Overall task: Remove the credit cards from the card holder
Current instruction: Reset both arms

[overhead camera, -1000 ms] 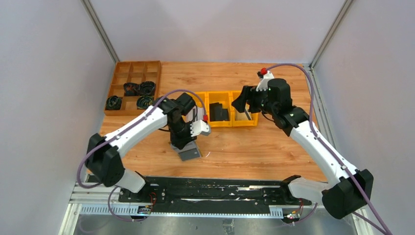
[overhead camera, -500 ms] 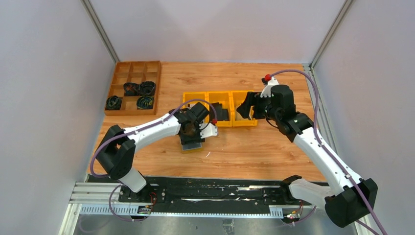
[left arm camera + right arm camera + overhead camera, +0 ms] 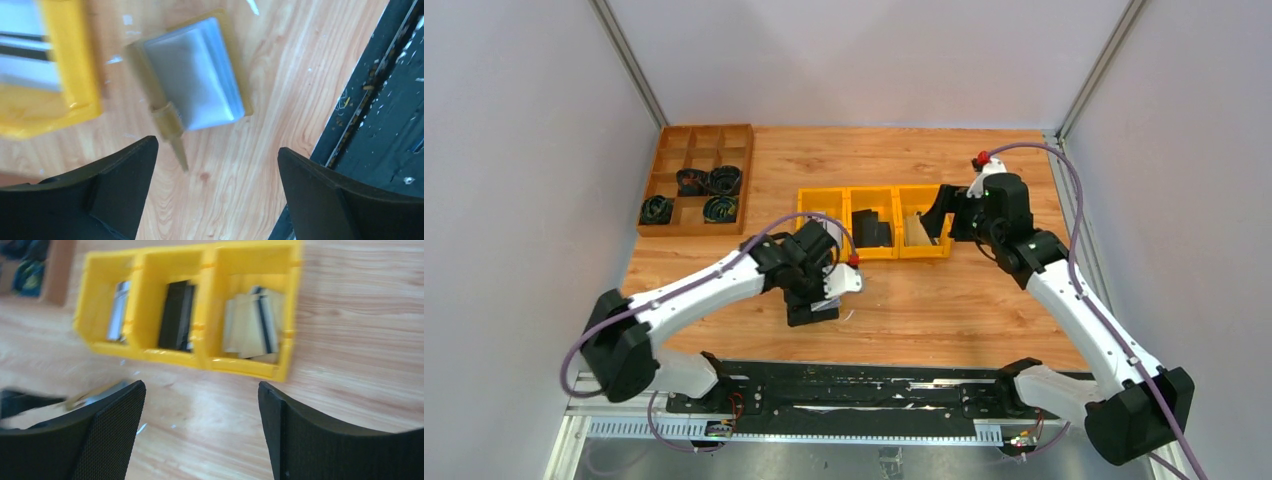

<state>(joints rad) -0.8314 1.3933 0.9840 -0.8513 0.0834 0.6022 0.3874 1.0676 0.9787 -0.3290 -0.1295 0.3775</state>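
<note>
Low in the middle of the top view, the left claw (image 3: 812,308) is hanging open, gripping nothing, over the card holder (image 3: 192,80). The holder is lying unfolded on the tabletop (image 3: 280,75), grey inside facing up. Farther up, other card holders (image 3: 250,322) are lying in the yellow bins (image 3: 245,367). The right claw (image 3: 198,390) is hovering open and empty at their right end.

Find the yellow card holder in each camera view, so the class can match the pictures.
Top external: hidden under the left pincer, centre-left, near the table's front edge.
Left wrist: the card holder lies open, upper centre, silvery inside up.
Right wrist: probably the blurred sliver at lower left.
Shared landmark: the yellow bins, seen in all three views.
</note>
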